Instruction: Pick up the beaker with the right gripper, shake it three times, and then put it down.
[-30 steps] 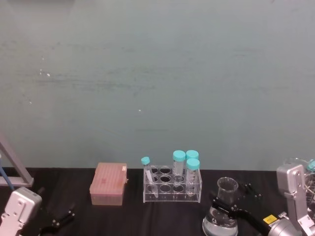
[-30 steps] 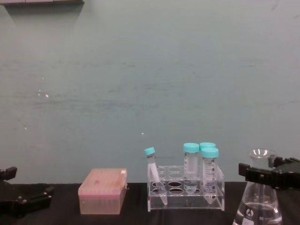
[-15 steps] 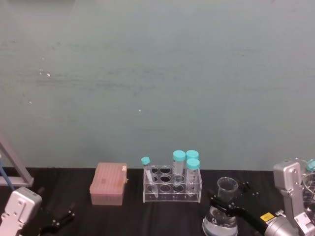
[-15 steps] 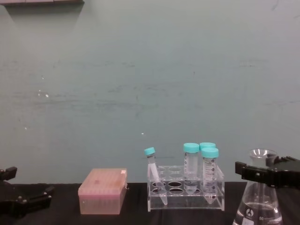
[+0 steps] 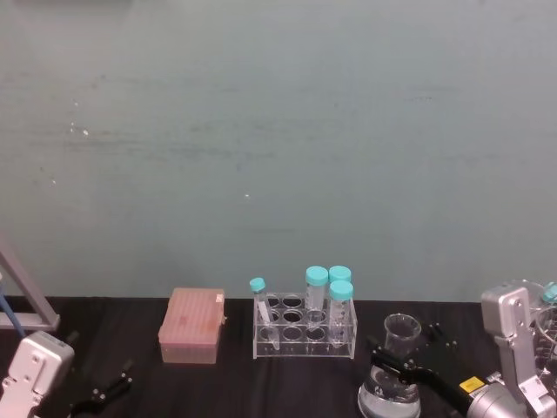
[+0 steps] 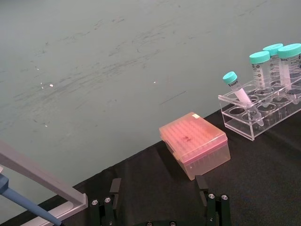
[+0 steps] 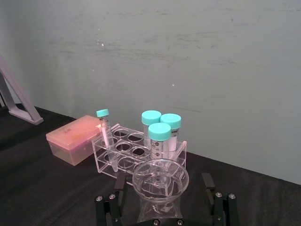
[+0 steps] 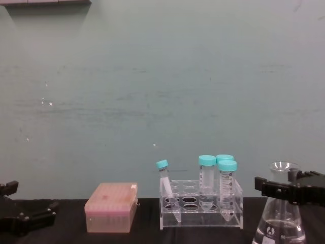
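Observation:
The beaker (image 5: 391, 394) is a clear conical flask holding a little clear liquid. It stands at the right front of the black table, just right of the tube rack. My right gripper (image 5: 396, 362) is open around its neck, one black finger on each side. In the right wrist view the flared rim of the beaker (image 7: 160, 174) lies between the fingers (image 7: 115, 205) with a gap on both sides. From the chest, the right gripper (image 8: 292, 189) crosses in front of the neck of the beaker (image 8: 282, 226). My left gripper (image 6: 159, 181) rests open at the table's front left.
A clear rack (image 5: 305, 335) with several teal-capped tubes stands at the table's middle, one small tube leaning. A pink tip box (image 5: 191, 326) sits to its left. A grey stand leg (image 5: 26, 300) is at the far left, and more glassware (image 5: 548, 318) at the right edge.
My right gripper has edged slightly farther around the beaker's neck. The beaker stays in place on the table, and the left arm has not moved.

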